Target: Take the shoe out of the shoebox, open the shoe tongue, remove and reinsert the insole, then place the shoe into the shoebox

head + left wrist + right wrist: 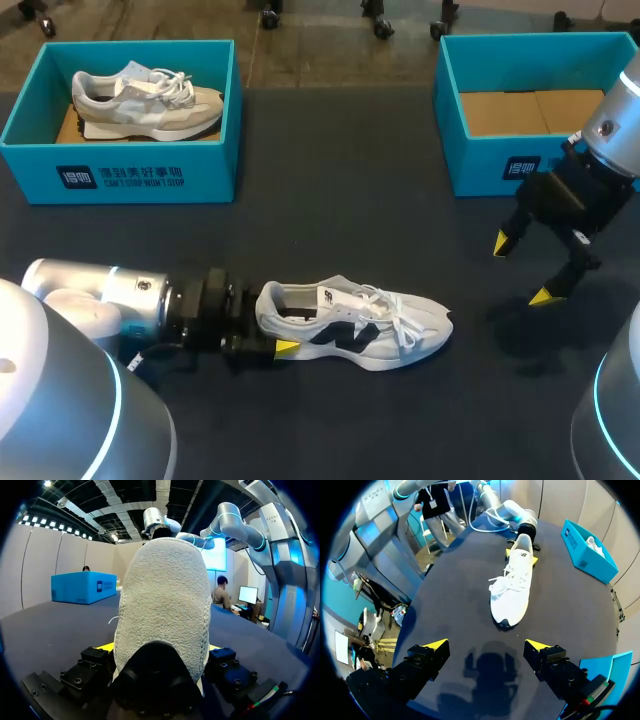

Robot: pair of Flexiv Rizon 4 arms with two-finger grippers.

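A white shoe (360, 325) with black side marks lies on its sole on the dark table, toe to the right, laces tied. My left gripper (268, 325) comes in low from the left and is shut on the shoe's heel, one yellow fingertip (287, 348) showing on the near side. In the left wrist view the heel (162, 595) fills the space between the fingers of the left gripper (160, 647). My right gripper (522, 270) hangs open above the table, right of the toe. In the right wrist view the shoe (515, 587) lies ahead of the open right gripper (485, 645).
An empty blue shoebox (480, 165) stands at the back right, just behind my right arm. At the back left, another blue shoebox (120, 170) holds a grey-and-white shoe (145, 100). Bare dark table lies between the boxes and in front of the shoe.
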